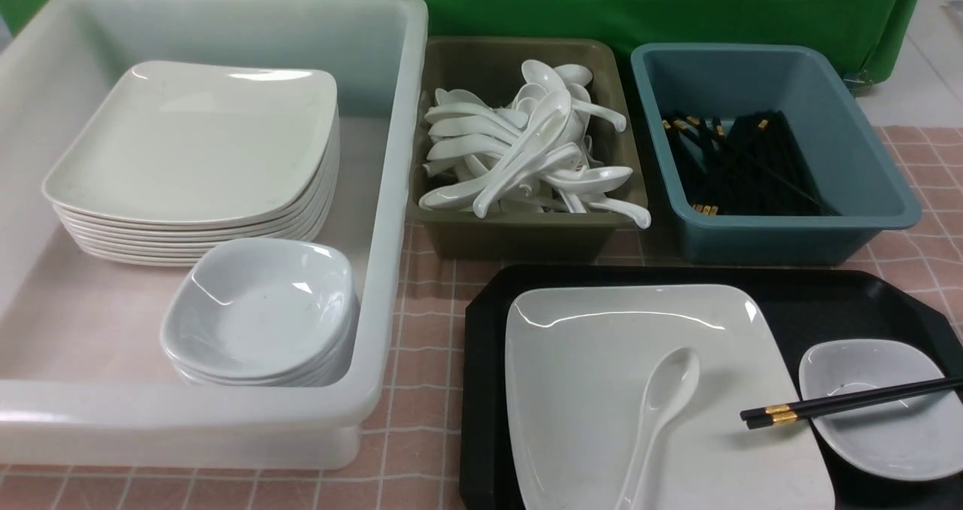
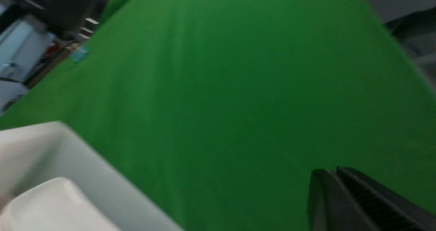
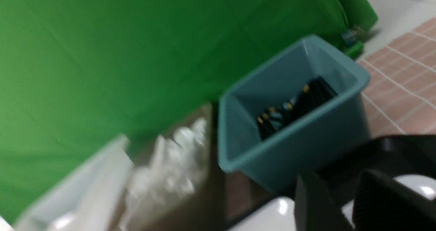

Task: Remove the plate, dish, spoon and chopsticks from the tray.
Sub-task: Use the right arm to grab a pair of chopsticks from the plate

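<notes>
The black tray (image 1: 481,390) lies at the front right. On it sits the large white plate (image 1: 587,374) with the white spoon (image 1: 662,397) lying in it, bowl pointing away. The small dish (image 1: 880,435) sits on the tray right of the plate. The black chopsticks (image 1: 850,401) rest across the dish, gold-banded ends over the plate's edge. Neither gripper shows in the front view. My left gripper (image 2: 327,171) is shut and empty, facing the green backdrop. My right gripper (image 3: 335,181) is open and empty above the tray (image 3: 402,149), near the plate's corner (image 3: 269,217) and the dish (image 3: 420,185).
A deep white tub (image 1: 391,194) at the left holds a stack of plates (image 1: 195,149) and a stack of dishes (image 1: 259,314). An olive bin (image 1: 527,239) holds several spoons. A blue bin (image 1: 790,239) holds chopsticks and also shows in the right wrist view (image 3: 293,139).
</notes>
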Available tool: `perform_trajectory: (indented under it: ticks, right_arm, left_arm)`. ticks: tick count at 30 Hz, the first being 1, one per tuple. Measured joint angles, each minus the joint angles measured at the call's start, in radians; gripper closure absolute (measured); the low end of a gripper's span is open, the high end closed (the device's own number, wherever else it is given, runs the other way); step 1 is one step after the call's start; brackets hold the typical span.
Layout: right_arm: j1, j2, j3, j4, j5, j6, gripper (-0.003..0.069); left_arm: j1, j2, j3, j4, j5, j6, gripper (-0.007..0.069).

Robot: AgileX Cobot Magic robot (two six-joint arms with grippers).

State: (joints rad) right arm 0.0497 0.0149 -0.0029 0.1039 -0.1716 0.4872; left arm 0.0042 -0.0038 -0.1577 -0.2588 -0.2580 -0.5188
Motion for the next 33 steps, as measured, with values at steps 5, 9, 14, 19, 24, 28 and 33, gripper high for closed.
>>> perform_trajectory:
  ticks: [5,9,14,19,24,28,33]
  right_arm:
    - [0.0,0.0,0.0,0.001,-0.124,0.045,0.0418]
    - [0.001,0.0,0.0,-0.002,-0.231,0.128,0.0423]
    - [0.061,0.06,-0.156,-0.151,0.02,0.204,0.0552]
    - [0.259,0.319,-0.532,-0.241,0.562,-0.048,0.0629]
    - [0.444,0.685,-0.868,-0.327,1.141,-0.199,0.0629]
    - [0.483,0.886,-0.996,-0.386,1.303,-0.289,0.0629]
    - [0.351,1.158,-1.167,-0.305,1.302,-0.514,0.0629]
  left_arm:
    - [0.0,0.055,-0.328,0.179,0.473,-0.027,0.062]
    - [0.0,0.197,-0.541,0.153,0.895,0.199,0.062]
    - [0.0,0.434,-0.674,0.017,1.289,0.396,0.062]
    - [0.0,0.648,-0.679,-0.036,1.375,0.58,0.062]
    - [0.0,0.802,-0.679,-0.109,1.306,0.696,0.062]
    - [0.0,0.886,-0.679,-0.24,1.264,0.815,0.0621]
    - [-0.024,0.994,-0.679,-0.453,1.245,0.973,0.0635]
